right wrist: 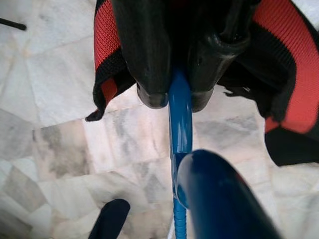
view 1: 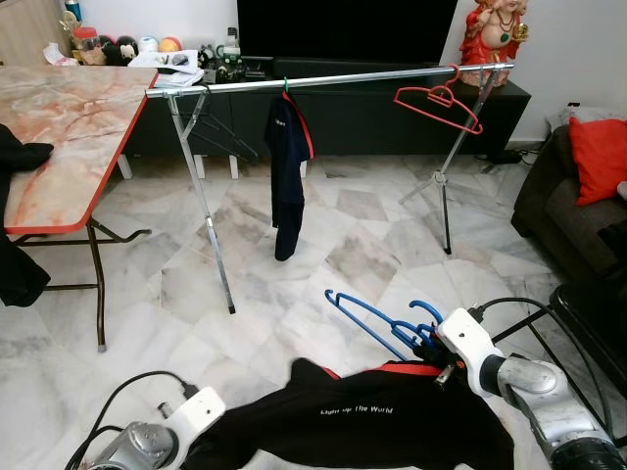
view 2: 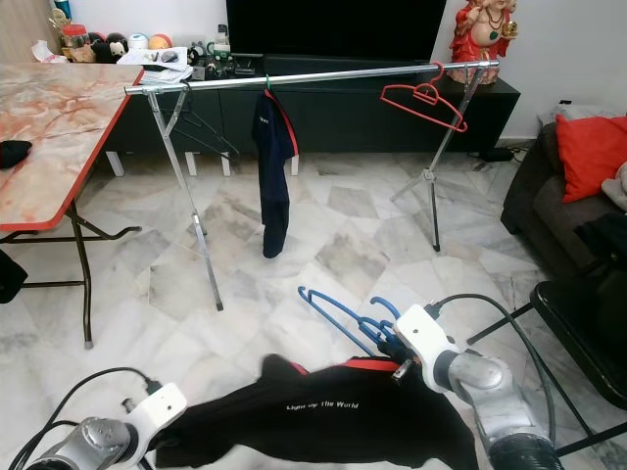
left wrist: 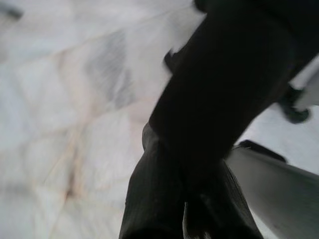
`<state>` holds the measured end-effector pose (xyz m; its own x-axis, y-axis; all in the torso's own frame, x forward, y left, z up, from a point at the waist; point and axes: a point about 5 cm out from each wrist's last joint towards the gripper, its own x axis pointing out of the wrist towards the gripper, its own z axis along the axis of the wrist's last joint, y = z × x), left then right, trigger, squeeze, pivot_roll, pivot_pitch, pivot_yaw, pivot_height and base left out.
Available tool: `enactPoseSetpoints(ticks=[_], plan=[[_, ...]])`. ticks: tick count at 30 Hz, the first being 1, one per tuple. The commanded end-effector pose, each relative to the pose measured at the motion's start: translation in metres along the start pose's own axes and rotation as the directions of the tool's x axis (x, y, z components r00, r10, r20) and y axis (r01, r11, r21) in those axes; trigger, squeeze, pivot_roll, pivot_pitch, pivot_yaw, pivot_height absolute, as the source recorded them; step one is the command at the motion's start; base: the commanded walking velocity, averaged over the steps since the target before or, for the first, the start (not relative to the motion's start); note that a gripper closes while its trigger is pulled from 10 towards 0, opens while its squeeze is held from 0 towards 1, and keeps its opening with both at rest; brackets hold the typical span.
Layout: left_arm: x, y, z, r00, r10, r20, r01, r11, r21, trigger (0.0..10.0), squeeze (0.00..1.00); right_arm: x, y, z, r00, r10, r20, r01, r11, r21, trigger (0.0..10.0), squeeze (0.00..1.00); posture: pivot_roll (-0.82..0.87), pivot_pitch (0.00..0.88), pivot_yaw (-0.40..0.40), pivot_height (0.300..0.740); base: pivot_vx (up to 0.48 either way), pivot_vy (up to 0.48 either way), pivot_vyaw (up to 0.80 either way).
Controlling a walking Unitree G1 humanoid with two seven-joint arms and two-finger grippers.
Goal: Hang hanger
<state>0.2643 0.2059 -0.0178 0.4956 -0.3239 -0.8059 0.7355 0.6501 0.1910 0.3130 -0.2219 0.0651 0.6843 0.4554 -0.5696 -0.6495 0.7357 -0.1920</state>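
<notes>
A blue hanger (view 1: 377, 318) carries a black shirt (view 1: 362, 416) with a red collar and white lettering, held low over the floor. My right gripper (right wrist: 172, 97) is shut on the blue hanger (right wrist: 180, 124) near its hook. My left gripper (left wrist: 189, 209) is shut on the black shirt's (left wrist: 219, 99) cloth at its left side. Ahead stands a chrome clothes rail (view 1: 323, 80), with a dark navy garment (view 1: 287, 157) hanging near its middle, a red hanger (view 1: 438, 101) toward its right end and a dark empty hanger (view 1: 220, 132) near its left end.
A marble-patterned folding table (view 1: 59, 137) with an orange edge stands at the left. A dark sofa with a red cushion (view 1: 600, 157) is at the right. A black TV cabinet (view 1: 392, 108) lines the far wall behind the rail. Marble floor (view 1: 323, 255) lies between me and the rail.
</notes>
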Motion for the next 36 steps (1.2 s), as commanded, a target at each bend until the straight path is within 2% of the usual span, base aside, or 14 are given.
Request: enactPoseSetpoints(ticks=[1, 8, 10, 12, 13, 17, 18, 20, 23, 29, 31, 33, 35, 36], plan=[[-0.003, 0.004, 0.004, 0.999, -0.042, 0.002, 0.042, 0.998, 0.049, 0.0, 0.00, 0.000, -0.004, 0.011, 1.000, -0.002, 0.024, 0.003, 0.999, -0.034, 10.0, 0.00, 0.01, 0.063, -0.061, 0.740, 0.000, 0.000, 0.00], [-0.008, -0.004, 0.023, 0.960, -0.271, 0.078, 0.265, 0.961, 0.075, 0.0, 0.00, 0.009, -0.005, 0.025, 0.999, -0.011, 0.045, 0.014, 0.998, -0.059, 10.0, 0.00, 0.01, 0.066, -0.068, 0.740, 0.000, 0.000, 0.00], [-0.011, -0.010, 0.036, 0.925, -0.341, 0.168, 0.336, 0.940, 0.056, 0.0, 0.00, 0.012, -0.010, 0.042, 0.978, -0.130, 0.164, 0.143, 0.988, -0.066, 10.0, 0.00, 0.01, 0.066, -0.070, 0.740, 0.000, 0.000, 0.00], [-0.013, -0.011, 0.043, 0.910, -0.353, 0.217, 0.352, 0.935, 0.046, 0.0, 0.00, 0.013, -0.013, 0.057, 0.940, -0.202, 0.277, 0.195, 0.979, 0.050, 10.0, 0.00, 0.01, 0.067, -0.071, 0.740, 0.000, 0.000, 0.00], [-0.015, -0.011, 0.048, 0.899, -0.356, 0.253, 0.360, 0.932, 0.035, 0.0, 0.00, 0.013, -0.015, 0.067, 0.896, -0.265, 0.356, 0.223, 0.963, 0.155, 10.0, 0.00, 0.01, 0.067, -0.071, 0.740, 0.000, 0.000, 0.00], [-0.017, -0.011, 0.055, 0.886, -0.354, 0.298, 0.364, 0.931, 0.025, 0.0, 0.00, 0.013, -0.018, 0.074, 0.844, -0.346, 0.410, 0.252, 0.930, 0.266, 10.0, 0.00, 0.02, 0.067, -0.070, 0.740, 0.000, 0.000, 0.00], [-0.019, -0.011, 0.061, 0.870, -0.357, 0.341, 0.374, 0.927, 0.017, 0.0, 0.00, 0.014, -0.018, 0.074, 0.806, -0.408, 0.429, 0.272, 0.899, 0.343, 10.0, 0.00, 0.02, 0.067, -0.071, 0.740, 0.000, 0.000, 0.00], [-0.023, -0.010, 0.068, 0.851, -0.357, 0.384, 0.385, 0.923, 0.005, 0.0, 0.00, 0.016, -0.015, 0.071, 0.773, -0.459, 0.437, 0.228, 0.845, 0.484, 10.0, 0.00, 0.03, 0.067, -0.072, 0.740, 0.000, 0.000, 0.00], [-0.028, -0.010, 0.073, 0.830, -0.369, 0.418, 0.406, 0.914, 0.001, 0.0, 0.00, 0.021, -0.009, 0.066, 0.753, -0.477, 0.454, 0.118, 0.776, 0.620, 10.0, 0.00, 0.03, 0.069, -0.072, 0.740, 0.000, 0.000, 0.00], [-0.037, -0.013, 0.074, 0.820, -0.369, 0.438, 0.420, 0.908, -0.021, 0.0, 0.00, 0.026, -0.003, 0.053, 0.680, -0.597, 0.425, -0.054, 0.538, 0.841, 10.0, 0.00, 0.04, 0.068, -0.062, 0.740, 0.000, 0.000, 0.00], [-0.036, -0.011, 0.073, 0.831, -0.344, 0.437, 0.398, 0.917, -0.035, 0.0, 0.00, 0.027, -0.003, 0.051, 0.686, -0.597, 0.416, -0.036, 0.543, 0.839, 10.0, 0.00, 0.05, 0.067, -0.061, 0.740, 0.000, 0.000, 0.00], [-0.032, 0.007, 0.069, 0.892, -0.159, 0.423, 0.220, 0.971, -0.099, 0.0, 0.00, 0.030, -0.001, 0.044, 0.738, -0.578, 0.349, 0.087, 0.594, 0.800, 10.0, 0.00, 0.04, 0.063, -0.057, 0.740, 0.000, 0.000, 0.00], [-0.031, 0.019, 0.068, 0.911, -0.016, 0.412, 0.085, 0.985, -0.151, 0.0, 0.00, 0.031, 0.001, 0.036, 0.771, -0.565, 0.295, 0.159, 0.619, 0.769, 10.0, 0.00, 0.03, 0.062, -0.054, 0.740, 0.000, 0.000, 0.00], [-0.031, 0.019, 0.068, 0.911, -0.016, 0.412, 0.085, 0.985, -0.151, 0.0, 0.00, 0.031, 0.001, 0.036, 0.771, -0.565, 0.295, 0.159, 0.619, 0.769, 10.0, 0.00, 0.03, 0.062, -0.054, 0.740, 0.000, 0.000, 0.00]])
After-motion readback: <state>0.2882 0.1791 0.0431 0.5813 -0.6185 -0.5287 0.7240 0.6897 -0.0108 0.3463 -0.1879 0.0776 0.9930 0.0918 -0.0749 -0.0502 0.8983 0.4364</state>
